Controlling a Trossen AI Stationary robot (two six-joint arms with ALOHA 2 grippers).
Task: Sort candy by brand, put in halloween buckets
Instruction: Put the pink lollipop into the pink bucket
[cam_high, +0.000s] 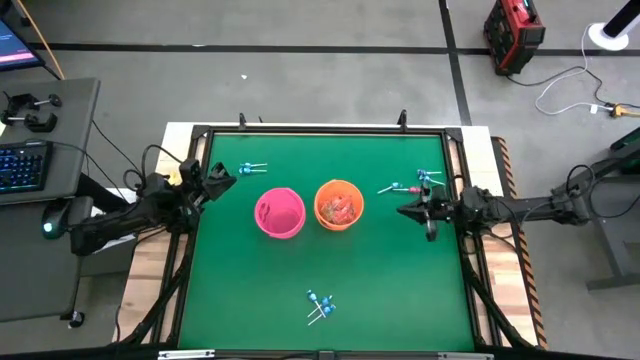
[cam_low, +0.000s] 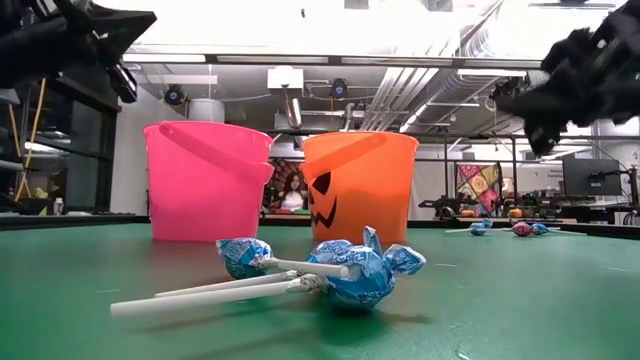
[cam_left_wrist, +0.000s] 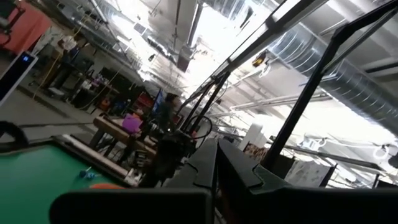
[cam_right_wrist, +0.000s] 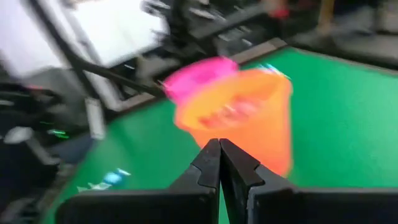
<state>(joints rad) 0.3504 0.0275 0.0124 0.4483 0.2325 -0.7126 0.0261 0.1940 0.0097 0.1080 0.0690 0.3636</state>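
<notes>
The pink bucket's (cam_high: 279, 213) inside is hard to make out from above; the orange bucket (cam_high: 338, 204) holds red sweets; the right gripper (cam_high: 407, 211), fingers pressed together and empty, hangs just right of it; the left gripper (cam_high: 224, 180), likewise closed, sits at left; lollipops (cam_high: 320, 305) lie at lower centre, others upper right.

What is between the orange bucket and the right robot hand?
Mostly bare green table lies between the orange bucket and the shut right end effector, seen from above; some lollipops lie at the upper edge of the gap.
</notes>
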